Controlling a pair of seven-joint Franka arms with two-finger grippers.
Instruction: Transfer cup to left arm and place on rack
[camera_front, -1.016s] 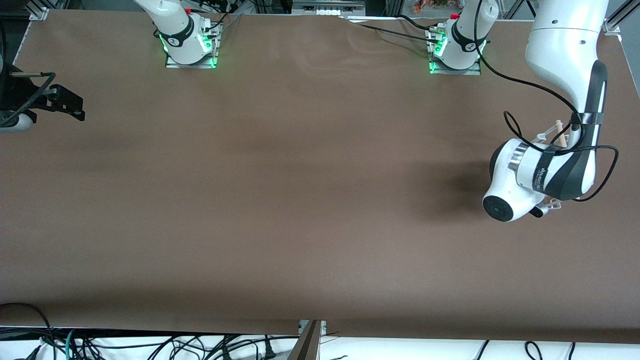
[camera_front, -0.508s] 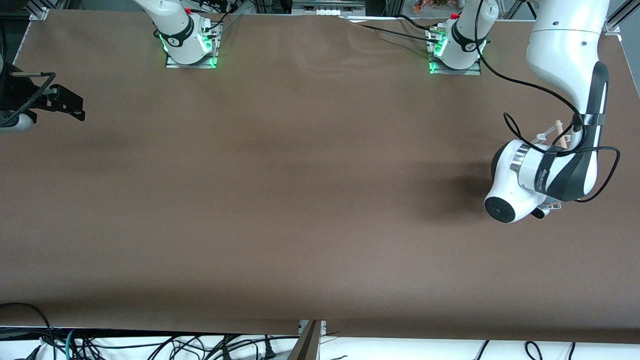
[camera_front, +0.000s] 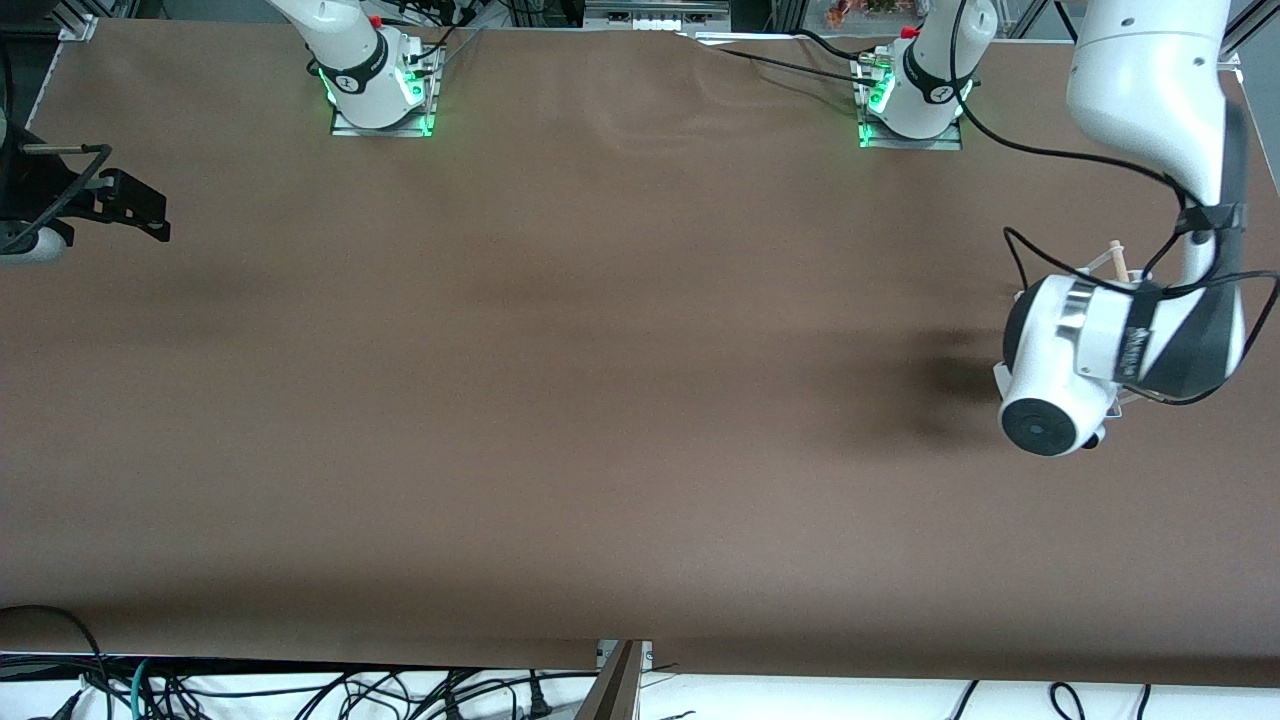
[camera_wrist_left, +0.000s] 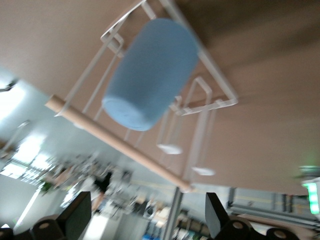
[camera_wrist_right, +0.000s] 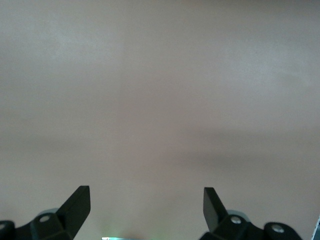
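Observation:
The light-blue cup (camera_wrist_left: 150, 75) lies tilted on the white wire rack (camera_wrist_left: 216, 102), above its wooden dowel (camera_wrist_left: 115, 140). My left gripper (camera_wrist_left: 145, 205) is open and empty, drawn back a little from the cup and the rack. In the front view the left arm's wrist (camera_front: 1080, 350) covers the rack, and only the dowel's tip (camera_front: 1118, 262) and a bit of wire show. The cup is hidden there. My right gripper (camera_wrist_right: 145, 195) is open and empty over the bare brown table (camera_wrist_right: 160, 90), and the right arm waits.
The rack stands near the table's edge at the left arm's end. A black cable (camera_front: 1040, 160) runs from the left arm's base (camera_front: 910, 100) to its wrist. Dark hardware (camera_front: 90, 195) sits at the table's edge at the right arm's end.
The left arm's wrist has shifted toward the left arm's end of the table, staying over the rack. The right arm has not moved.

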